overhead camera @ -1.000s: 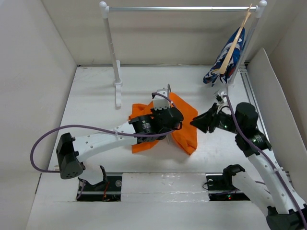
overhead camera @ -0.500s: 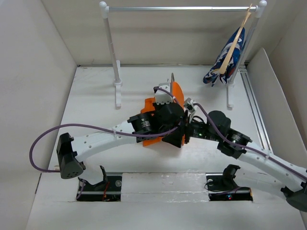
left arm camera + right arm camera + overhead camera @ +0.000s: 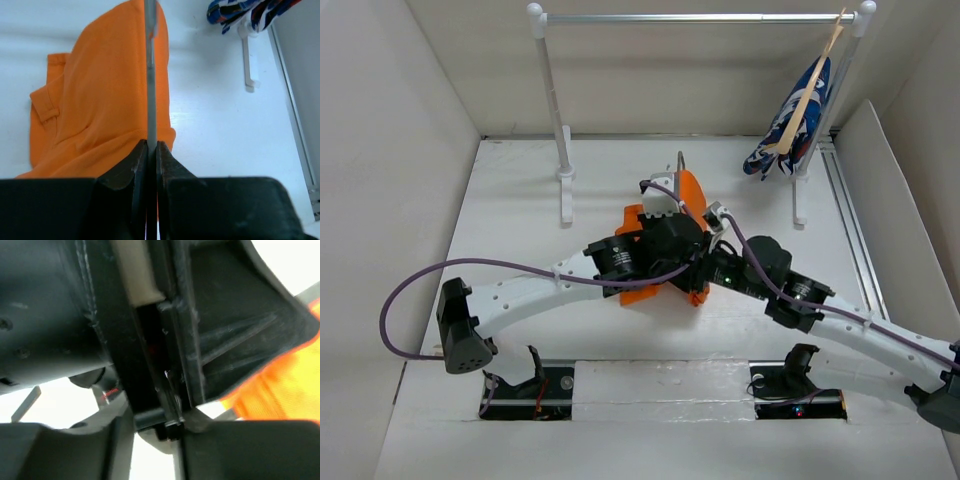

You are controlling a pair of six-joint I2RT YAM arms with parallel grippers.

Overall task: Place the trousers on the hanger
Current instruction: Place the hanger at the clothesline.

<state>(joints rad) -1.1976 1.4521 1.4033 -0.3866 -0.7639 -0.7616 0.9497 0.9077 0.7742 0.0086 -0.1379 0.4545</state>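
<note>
The orange trousers (image 3: 100, 100) hang over the thin grey wire hanger (image 3: 150, 75), folded across it, with more cloth bunched on the table below (image 3: 638, 293). My left gripper (image 3: 151, 147) is shut on the hanger's wire and holds it up at mid-table (image 3: 675, 225); the hanger's hook (image 3: 678, 165) pokes out at the far side. My right gripper (image 3: 703, 272) is pressed close against the left gripper's body. In the right wrist view its jaws (image 3: 157, 425) stand partly apart with white table in the gap, and orange cloth (image 3: 295, 385) lies off to the right.
A white clothes rack (image 3: 700, 17) spans the back, with one post (image 3: 560, 130) near centre-left. A wooden hanger carrying a blue-white-red garment (image 3: 790, 130) hangs at its right end. Low walls enclose the table on both sides.
The right arm swung in from the right to press against the left gripper. The trousers, spread out to the right before, are now folded in over the hanger. The left arm barely moved.
</note>
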